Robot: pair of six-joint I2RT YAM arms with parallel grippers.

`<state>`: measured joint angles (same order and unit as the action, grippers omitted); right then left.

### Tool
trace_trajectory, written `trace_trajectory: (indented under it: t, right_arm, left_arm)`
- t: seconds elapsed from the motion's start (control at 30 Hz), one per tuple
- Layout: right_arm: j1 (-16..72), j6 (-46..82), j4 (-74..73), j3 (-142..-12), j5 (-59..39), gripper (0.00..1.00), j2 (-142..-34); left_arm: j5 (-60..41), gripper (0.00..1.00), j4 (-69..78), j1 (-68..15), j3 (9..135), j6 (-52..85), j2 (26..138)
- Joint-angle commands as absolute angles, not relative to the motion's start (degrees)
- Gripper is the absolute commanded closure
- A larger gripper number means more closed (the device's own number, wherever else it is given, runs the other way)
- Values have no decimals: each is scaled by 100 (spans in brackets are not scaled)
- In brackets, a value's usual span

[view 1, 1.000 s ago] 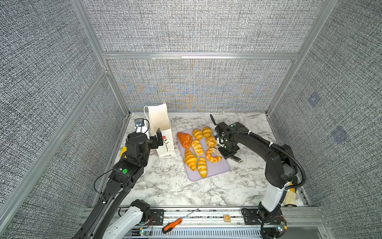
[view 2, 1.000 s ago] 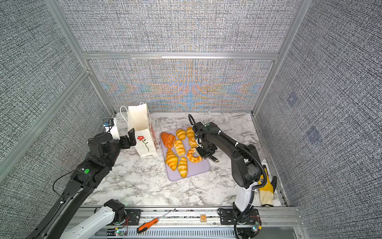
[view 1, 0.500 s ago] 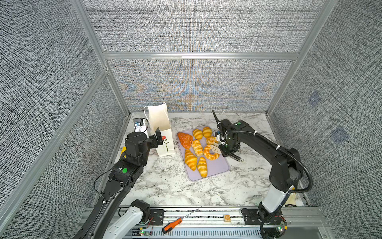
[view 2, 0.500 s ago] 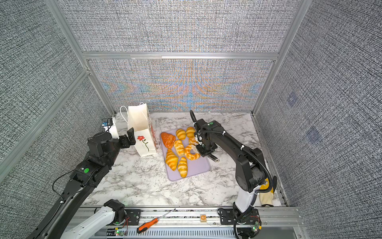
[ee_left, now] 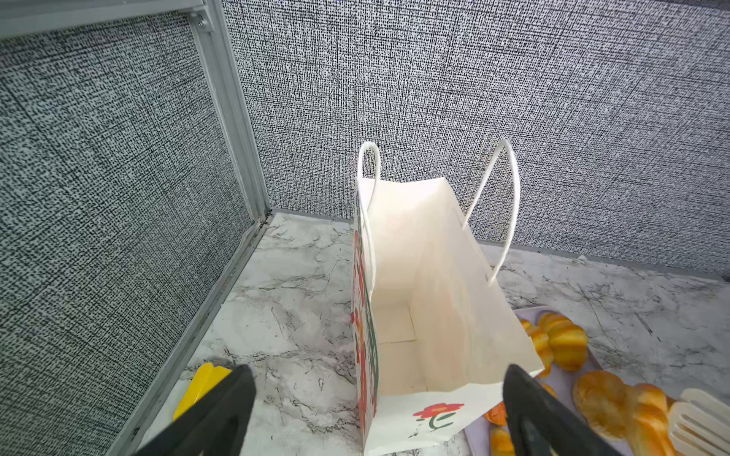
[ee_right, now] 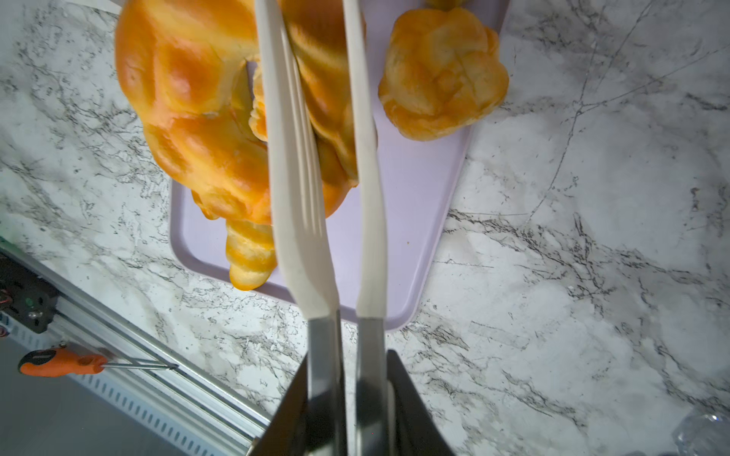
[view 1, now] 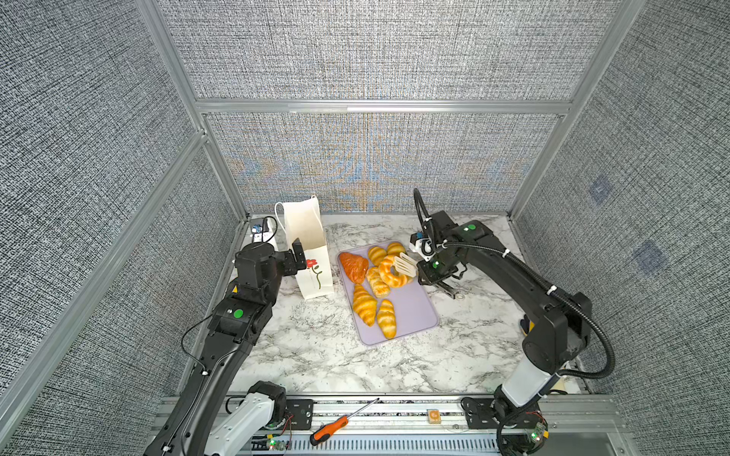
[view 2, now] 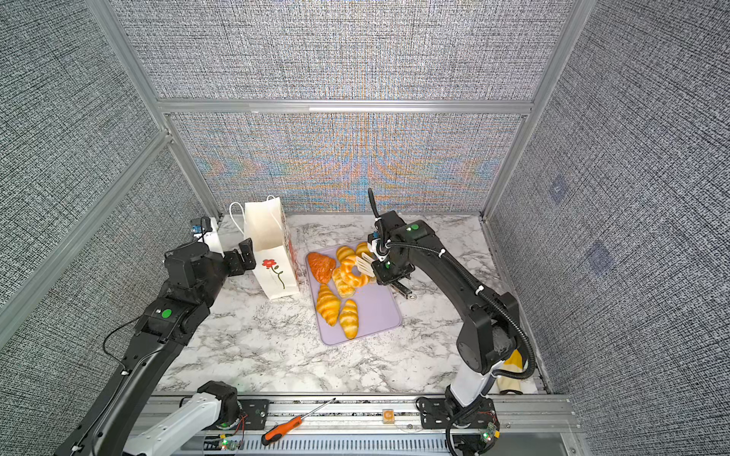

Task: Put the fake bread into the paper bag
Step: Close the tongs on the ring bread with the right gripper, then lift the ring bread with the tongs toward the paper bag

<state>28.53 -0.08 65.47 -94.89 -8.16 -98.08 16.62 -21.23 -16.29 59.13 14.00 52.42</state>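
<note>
The white paper bag (view 1: 316,276) is standing upright and open beside the lilac tray (view 1: 414,312) where glossy fake bread (view 1: 364,306) is lying, one twisted ring (view 1: 389,272) pinched in tongs (view 1: 407,263).

Bright, even overhead light fills both top views, with only soft shadows on the marble tabletop (view 1: 316,355) around the paper bag (view 1: 312,252). Rainbow moiré ripples across the woven wall (view 2: 347,173) behind the paper bag, and wide-angle stretch splays the aluminium posts (view 1: 170,79). In the left wrist view the paper bag's interior nearly washes out. In the right wrist view, the white tongs (ee_right: 300,177) and glossy twisted-ring bread (ee_right: 189,98) are soft close to the lens, with glare spots.
</note>
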Motion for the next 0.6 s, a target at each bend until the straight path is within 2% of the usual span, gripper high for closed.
trace_trajectory:
  t: [0.0, 0.3, 0.57]
  right_arm:
    - [2865, 0, 6495, -9664, -1080, 73, -9756]
    - [2874, -14, 6478, -9968, -1222, 73, -9760]
    - [3110, 52, 6359, -10734, -1491, 73, -9876]
  left_arm:
    - [1242, 1, -1919, -1426, 5980, 1451, 5350]
    - [374, 3, -1709, -833, 6216, 1395, 6018]
    - [-79, 19, -1540, -602, 6381, 1449, 6558]
